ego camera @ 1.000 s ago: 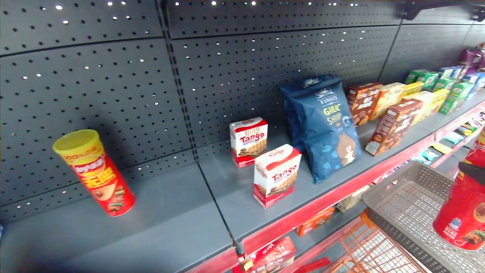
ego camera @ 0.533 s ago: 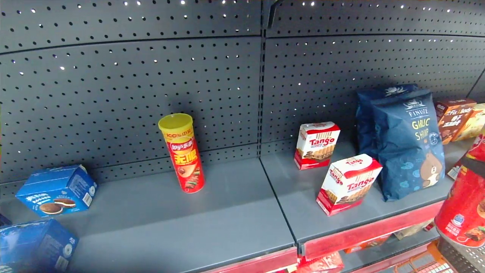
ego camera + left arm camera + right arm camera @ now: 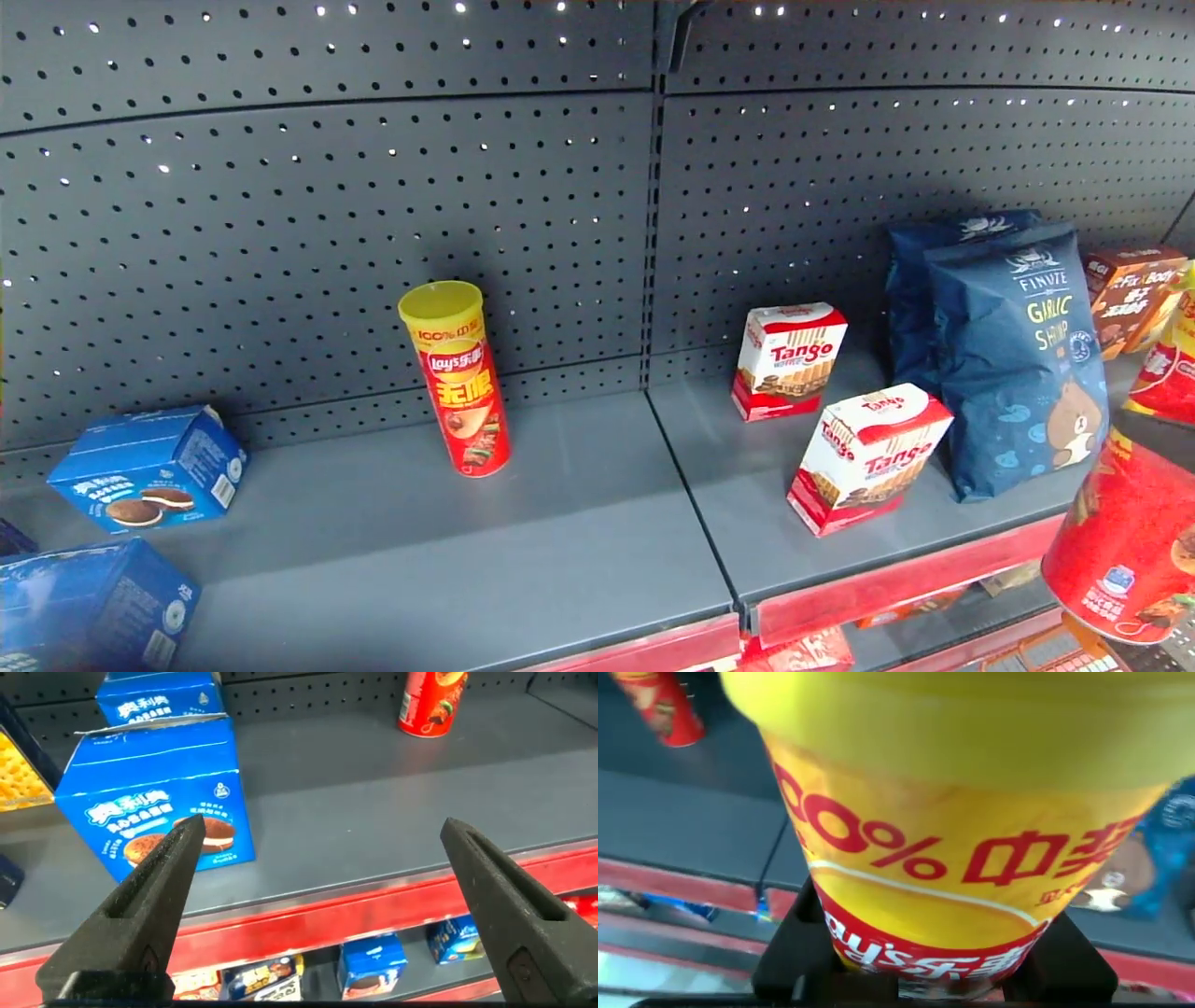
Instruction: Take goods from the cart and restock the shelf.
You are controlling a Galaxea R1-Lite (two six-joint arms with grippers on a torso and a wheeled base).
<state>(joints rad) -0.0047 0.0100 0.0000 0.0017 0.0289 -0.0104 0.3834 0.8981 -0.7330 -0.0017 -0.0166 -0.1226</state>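
A red chip can with a yellow lid (image 3: pixel 455 378) stands upright on the grey shelf (image 3: pixel 523 551), near the pegboard back. My right gripper (image 3: pixel 934 969) is shut on a second red and yellow chip can (image 3: pixel 943 849); this held can (image 3: pixel 1125 537) hangs at the right edge of the head view, in front of the shelf lip and right of the blue bags. My left gripper (image 3: pixel 318 863) is open, its fingers (image 3: pixel 140 915) spread in front of the shelf edge, close to a blue cookie box (image 3: pixel 154 803).
Two red and white wafer boxes (image 3: pixel 868 457) (image 3: pixel 789 359) and two dark blue snack bags (image 3: pixel 1022 359) sit right of the shelf seam. Blue cookie boxes (image 3: pixel 145 467) (image 3: pixel 89 597) lie at the left. Bare shelf surrounds the standing can. Lower shelves hold more packets (image 3: pixel 374 963).
The head camera has swung left: the cart basket has almost left the picture and the blue cookie boxes have come in. The held can stays at the right edge.
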